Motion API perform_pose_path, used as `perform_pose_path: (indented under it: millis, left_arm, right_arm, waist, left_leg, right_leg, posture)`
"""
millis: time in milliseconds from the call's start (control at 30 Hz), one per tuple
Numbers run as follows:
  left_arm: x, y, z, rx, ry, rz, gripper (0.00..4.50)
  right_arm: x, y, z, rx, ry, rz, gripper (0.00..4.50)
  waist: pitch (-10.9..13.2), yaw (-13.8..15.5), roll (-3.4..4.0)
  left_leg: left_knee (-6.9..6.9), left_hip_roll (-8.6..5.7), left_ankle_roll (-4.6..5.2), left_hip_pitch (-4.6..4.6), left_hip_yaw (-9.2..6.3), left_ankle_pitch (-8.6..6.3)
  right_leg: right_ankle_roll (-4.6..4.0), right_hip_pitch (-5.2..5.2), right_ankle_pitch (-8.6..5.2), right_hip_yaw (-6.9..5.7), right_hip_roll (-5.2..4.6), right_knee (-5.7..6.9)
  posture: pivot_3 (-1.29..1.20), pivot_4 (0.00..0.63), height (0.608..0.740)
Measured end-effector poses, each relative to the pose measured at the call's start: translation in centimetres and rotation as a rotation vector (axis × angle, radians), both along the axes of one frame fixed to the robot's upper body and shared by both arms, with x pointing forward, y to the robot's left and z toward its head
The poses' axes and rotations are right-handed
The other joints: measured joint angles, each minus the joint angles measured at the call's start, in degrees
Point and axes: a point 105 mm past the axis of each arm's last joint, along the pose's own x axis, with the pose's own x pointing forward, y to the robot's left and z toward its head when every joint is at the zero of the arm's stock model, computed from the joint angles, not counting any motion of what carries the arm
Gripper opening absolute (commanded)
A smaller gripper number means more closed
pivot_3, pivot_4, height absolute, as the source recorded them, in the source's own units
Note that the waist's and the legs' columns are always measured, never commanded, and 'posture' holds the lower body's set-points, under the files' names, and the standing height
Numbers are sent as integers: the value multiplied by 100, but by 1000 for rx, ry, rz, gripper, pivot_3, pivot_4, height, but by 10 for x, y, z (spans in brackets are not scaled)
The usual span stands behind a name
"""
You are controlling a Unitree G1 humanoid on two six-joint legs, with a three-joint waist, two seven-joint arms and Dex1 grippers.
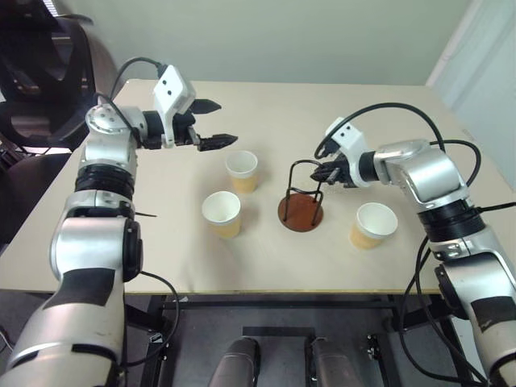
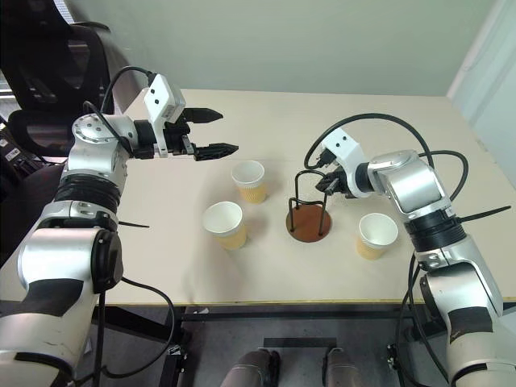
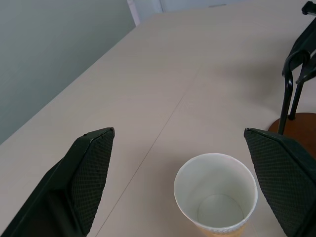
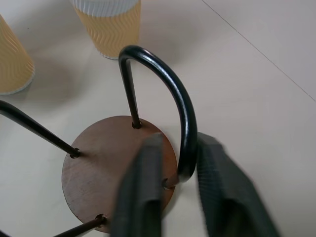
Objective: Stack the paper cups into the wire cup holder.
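Three tan paper cups stand upright on the table: one (image 1: pixel 242 169) at the back, one (image 1: pixel 222 213) nearer the front, one (image 1: pixel 373 225) to the right of the wire cup holder (image 1: pixel 300 211). The holder stands empty between them, black loops rising from its reddish-brown disc. My right gripper (image 1: pixel 323 173) is at the holder's right loop (image 4: pixel 175 94); its fingers (image 4: pixel 143 187) sit on either side of the wire, a little apart. My left gripper (image 1: pixel 222 123) hovers open and empty above and just left of the back cup (image 3: pixel 216 197).
The pale table (image 1: pixel 322 105) has bare room behind the cups and along its front edge (image 1: pixel 266 289). A black office chair (image 1: pixel 40 72) stands off the table's left corner. Black cables loop from my right arm (image 1: pixel 419 173) over the table.
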Motion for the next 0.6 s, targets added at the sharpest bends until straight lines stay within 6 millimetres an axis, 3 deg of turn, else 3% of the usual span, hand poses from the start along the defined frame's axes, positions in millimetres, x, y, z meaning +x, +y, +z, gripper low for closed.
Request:
perform_pose_path:
  millis: [100,300,600]
  left_arm:
    - [0,0,0,0,1,1,4500]
    - [0,-1,0,0,1,-1,4500]
    - [0,-4,-1,-2,5,-13,4500]
  right_arm:
    - [3,1,-1,-1,-2,-5,2813]
    - [5,5,8,27,-16,-2,2813]
    - [-3,-23,54,135,-51,-55,2813]
  waist:
    - [0,-2,0]
    - [0,-2,1]
    - [0,9,0]
  left_leg:
    - [2,1,0,1,1,0]
    - [0,-1,-1,0,2,1]
    - [-4,-6,-1,-1,9,-1]
  right_leg:
    - [-1,1,1,2,-4,0]
    - [-3,0,1,-2,0,1]
    - [-8,1,-3,-7,2,-5]
  posture:
    - [0,150,740]
    - [0,150,740]
    - [0,150,740]
